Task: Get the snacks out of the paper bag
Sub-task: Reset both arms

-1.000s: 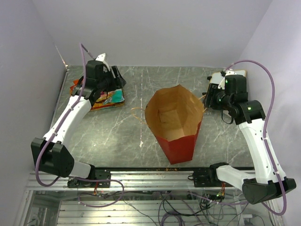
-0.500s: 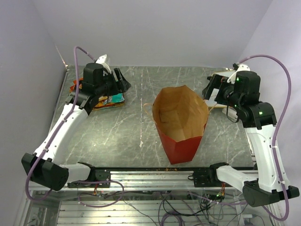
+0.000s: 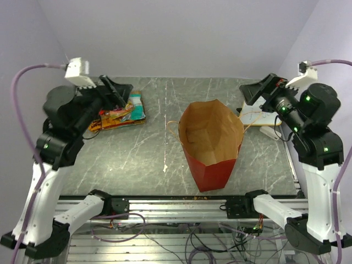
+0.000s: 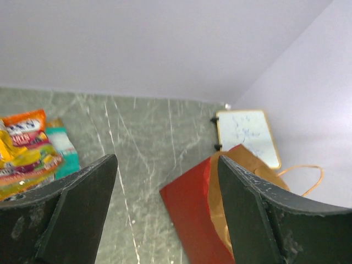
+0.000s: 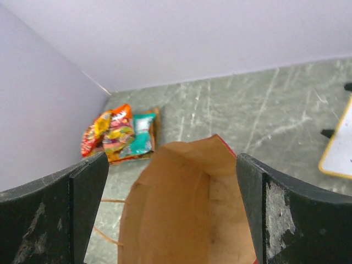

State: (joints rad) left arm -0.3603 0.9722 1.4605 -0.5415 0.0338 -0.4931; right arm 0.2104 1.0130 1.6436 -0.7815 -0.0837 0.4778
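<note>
From the overhead camera I see the paper bag (image 3: 212, 169) standing upright mid-table, red outside, brown kraft inside, its mouth spread wide and a thin tan handle (image 3: 171, 127) hanging at its left rim. The snacks (image 3: 120, 114) lie outside it at the far left of the table, a small overlapping heap of orange, yellow, red and teal packets. The left gripper (image 3: 117, 89) hangs raised beside that heap, fingers parted, carrying nothing. The right gripper (image 3: 257, 91) is raised over the white board (image 3: 254, 116) at the far right, fingers also parted and empty.

On the left wrist camera my two fingers (image 4: 71, 217) stand wide apart with bare table and the bag's red side showing between them. The snacks (image 4: 26, 149) sit past the left finger, crinkly and bright. The paper bag (image 4: 190, 206) shows its red side, with the white board (image 4: 246, 133) behind it.

On the right wrist camera the fingers (image 5: 82, 212) spread wide with nothing gripped. Between them I look into the paper bag (image 5: 184, 212), all creased brown paper. The snacks (image 5: 118, 135) lie beyond it near the left wall, well apart from the bag.
</note>
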